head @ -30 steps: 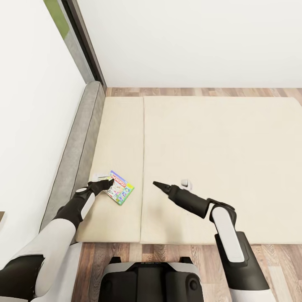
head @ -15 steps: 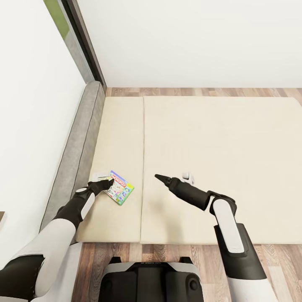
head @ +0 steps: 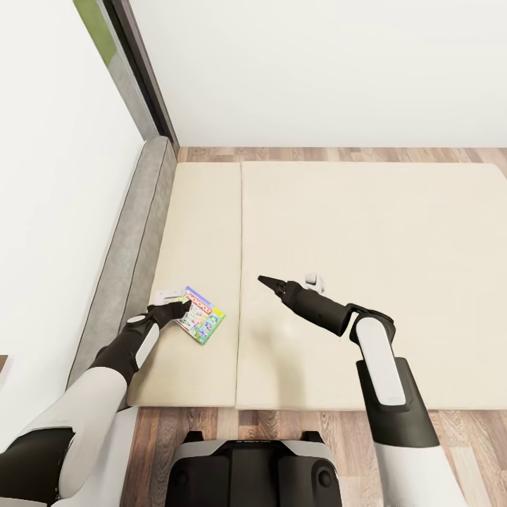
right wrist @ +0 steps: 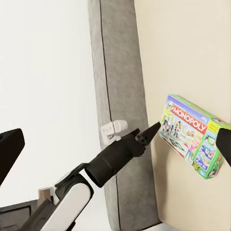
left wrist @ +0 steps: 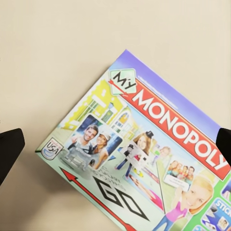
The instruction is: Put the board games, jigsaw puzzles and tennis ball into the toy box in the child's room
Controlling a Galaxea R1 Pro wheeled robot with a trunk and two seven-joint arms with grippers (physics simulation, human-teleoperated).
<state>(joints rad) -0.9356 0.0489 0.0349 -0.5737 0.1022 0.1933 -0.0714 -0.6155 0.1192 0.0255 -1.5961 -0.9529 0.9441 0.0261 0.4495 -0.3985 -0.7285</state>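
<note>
Head view: one board game (head: 201, 314) lies on the bed (head: 366, 232), with the left hand (head: 184, 305) at its edge and the right hand (head: 265, 282) open over bare mattress. Left wrist view: the left hand's fingers (left wrist: 9, 147) are spread wide, the box cut off. Right wrist view: one whole box.

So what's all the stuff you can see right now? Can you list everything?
Board game: one, white-green Monopoly box with a red logo, lying flat on the bed near its left edge.
Bed: one, beige mattress in two sections, grey padded side along the wall.
Floor: brown wood planks, beyond and in front of the bed.
Walls: white, behind and left of the bed.
Left tool: black, open, tips at the board game's edge.
Right tool: black, above the mattress, apart from the game.
</note>
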